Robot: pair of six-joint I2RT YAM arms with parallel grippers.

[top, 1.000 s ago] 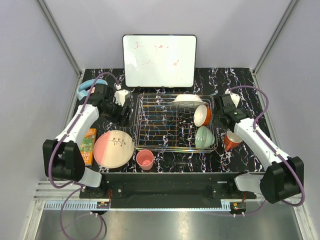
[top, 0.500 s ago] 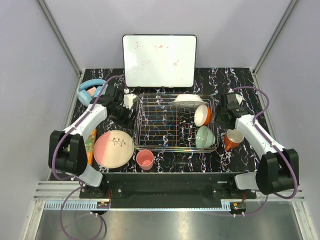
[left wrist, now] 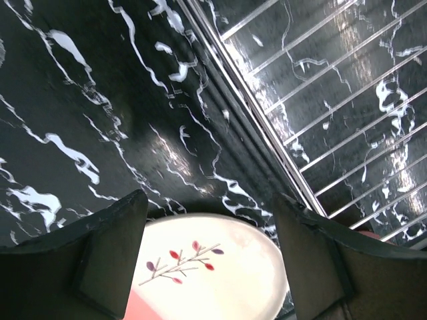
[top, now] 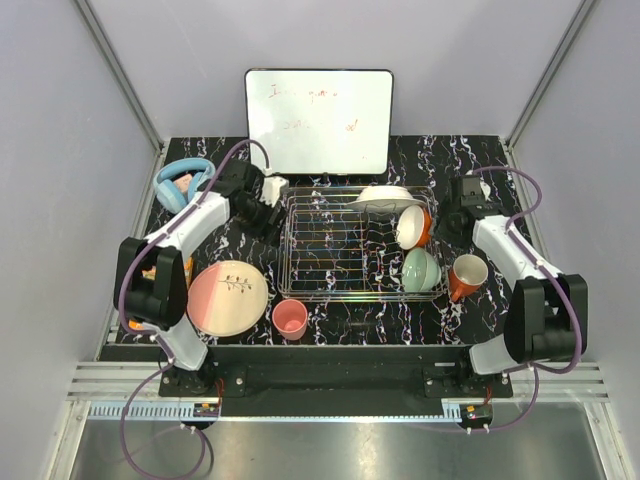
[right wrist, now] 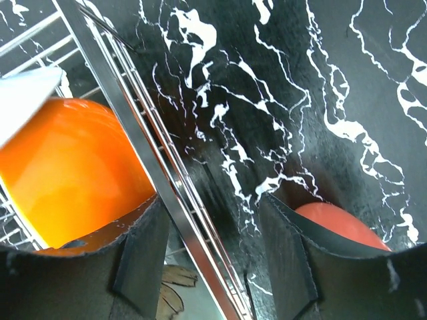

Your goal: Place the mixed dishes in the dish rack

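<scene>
Dish rack (top: 335, 250) lies on the tabletop (top: 430, 160) between the two hands, the left hand (top: 269, 214) open and empty just beside its far left corner, the right hand (top: 452, 217) open and empty at its right rim near the orange bowl (top: 408, 228).

Whiteboard (top: 319, 121), blue headphones (top: 166, 180), marbled table (top: 420, 160)
</scene>
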